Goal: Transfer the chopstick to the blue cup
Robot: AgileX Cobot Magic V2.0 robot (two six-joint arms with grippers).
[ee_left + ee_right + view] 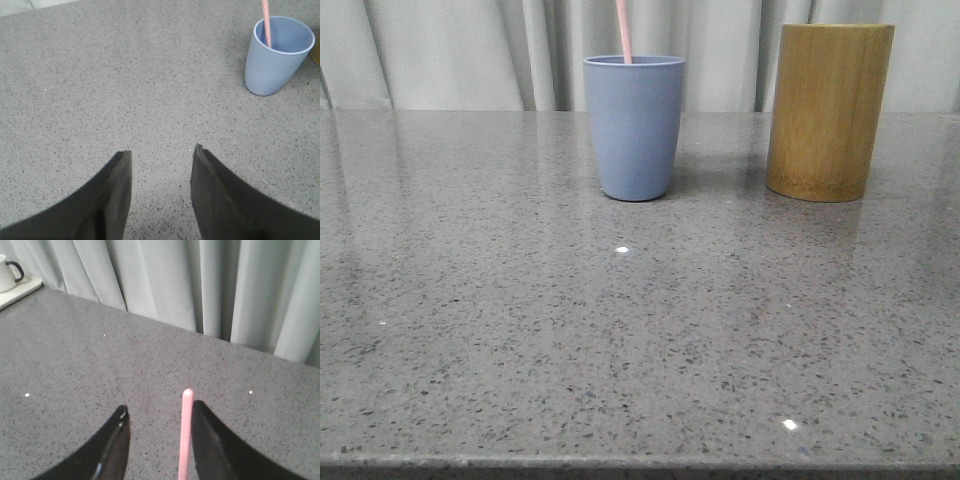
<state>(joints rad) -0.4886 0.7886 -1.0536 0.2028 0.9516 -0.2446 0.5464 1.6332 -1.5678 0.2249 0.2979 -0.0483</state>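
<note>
The right gripper [159, 412] stands wide open, a pink chopstick [185, 435] lying against one finger, unclamped. The left gripper [161, 152] gapes empty over the counter [620, 340]. The chopstick stands in the blue cup [634, 128], with the bamboo holder [829, 110] to the cup's right.
</note>
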